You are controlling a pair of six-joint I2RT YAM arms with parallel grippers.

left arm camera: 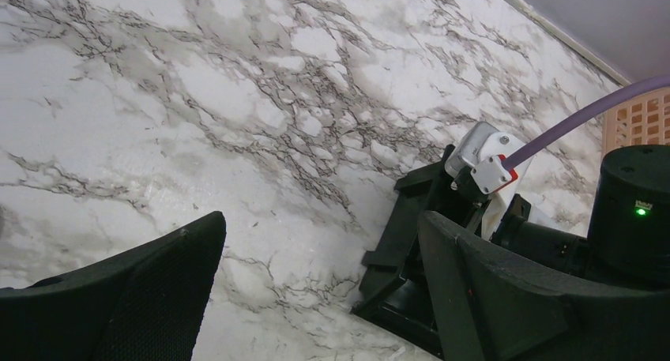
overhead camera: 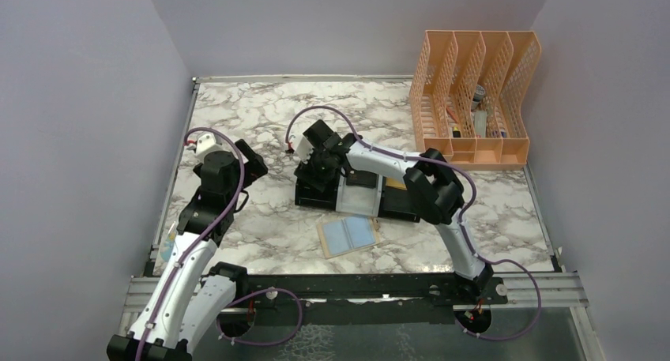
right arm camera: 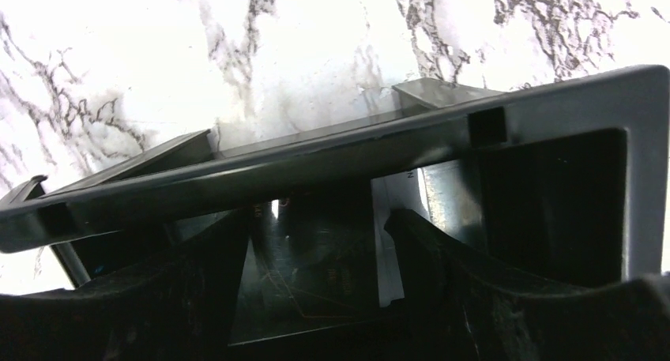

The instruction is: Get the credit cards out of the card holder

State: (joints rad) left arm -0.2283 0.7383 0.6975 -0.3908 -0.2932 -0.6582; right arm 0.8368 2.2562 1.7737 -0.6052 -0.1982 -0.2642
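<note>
The card holder [overhead camera: 348, 235] lies open and flat on the marble, tan with bluish clear pockets, in front of a row of small bins. My right gripper [overhead camera: 320, 171] reaches down into the left black bin [overhead camera: 316, 193]. In the right wrist view its jaws [right arm camera: 316, 219] stand open inside the bin [right arm camera: 316, 159], and a dark grey credit card [right arm camera: 316, 274] lies on the bin floor between the fingers. A gold card edge [overhead camera: 395, 185] shows in the right black bin. My left gripper [overhead camera: 251, 165] hovers open and empty over bare marble [left arm camera: 320, 219], left of the bins.
A white bin [overhead camera: 359, 191] sits between the two black ones. The large peach mesh file organizer [overhead camera: 474, 92] stands at the back right. The black bin's end [left arm camera: 403, 242] and the right arm's wrist [left arm camera: 482, 152] are close to my left gripper's right finger.
</note>
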